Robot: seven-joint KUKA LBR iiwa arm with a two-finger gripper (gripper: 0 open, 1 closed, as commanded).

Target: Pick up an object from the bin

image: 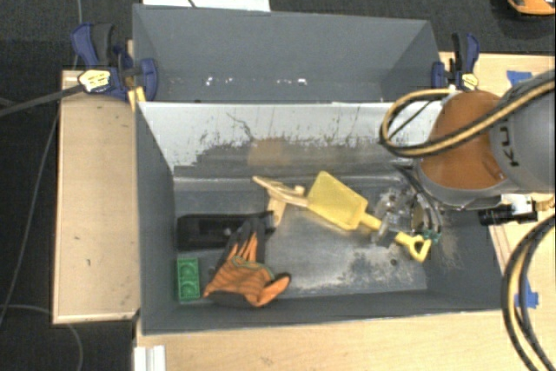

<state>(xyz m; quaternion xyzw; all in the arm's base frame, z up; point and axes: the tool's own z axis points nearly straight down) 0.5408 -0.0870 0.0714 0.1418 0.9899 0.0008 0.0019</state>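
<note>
My gripper (pixel 398 213) hangs low at the right side of the bin, below the orange-brown wrist cover. A yellow plastic scoop (pixel 334 201) lies just to its left, its handle reaching past the gripper. The small yellow ring-shaped grip of its handle lies on the floor just below and to the right of the gripper. A pale wooden piece (pixel 282 190) rests against the scoop's left side.
At the bin's left front lie a black block (pixel 208 230), a green brick (pixel 188 277) and an orange-and-black glove-like thing (pixel 246 275). Bare floor stretches between these and the gripper. The arm and its cables cover the bin's right wall.
</note>
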